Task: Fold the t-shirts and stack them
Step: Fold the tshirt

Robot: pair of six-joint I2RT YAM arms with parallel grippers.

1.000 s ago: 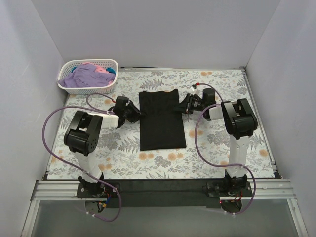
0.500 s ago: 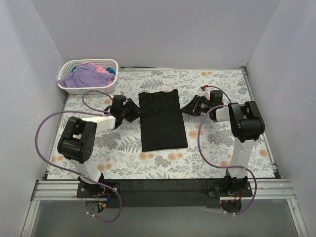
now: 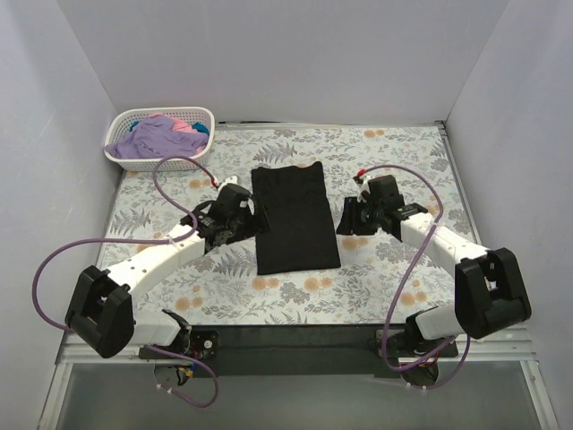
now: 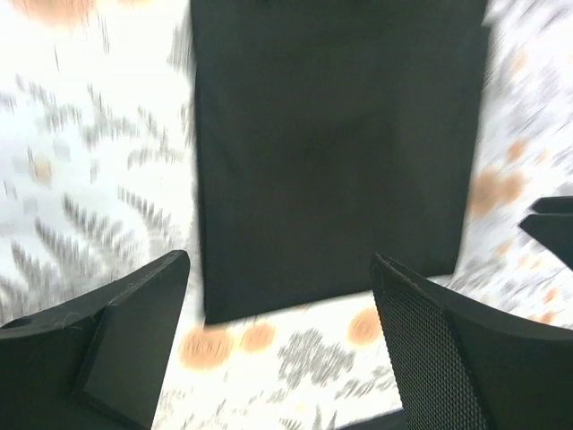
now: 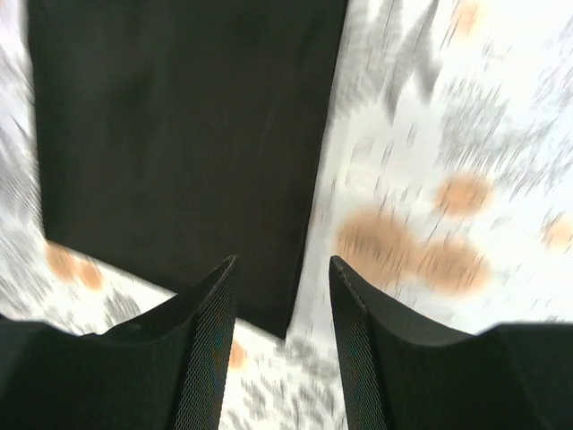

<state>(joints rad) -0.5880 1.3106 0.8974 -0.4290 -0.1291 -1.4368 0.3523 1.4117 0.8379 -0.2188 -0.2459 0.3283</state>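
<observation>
A black t-shirt [image 3: 294,218] lies flat on the flowered table as a long folded rectangle. My left gripper [image 3: 243,218] hovers just off its left edge, open and empty. My right gripper [image 3: 347,218] hovers off its right edge, jaws apart with nothing between them. In the left wrist view the black t-shirt [image 4: 331,152] fills the top, beyond my left gripper [image 4: 279,260]. The right wrist view shows my right gripper [image 5: 282,262] over the lower right corner of the black t-shirt [image 5: 179,134]. More t-shirts, a purple one [image 3: 148,141] and a pink one [image 3: 183,125], are heaped in the basket.
The white lattice basket [image 3: 121,154] stands at the back left corner of the table. White walls close in the left, back and right sides. Purple cables loop beside both arms, whose elbows are near the front corners.
Both grippers have opened and let go of the black shirt's side edges. Both arms have drawn back and up, their elbows swinging out towards the front corners. The shirt has stayed in place.
</observation>
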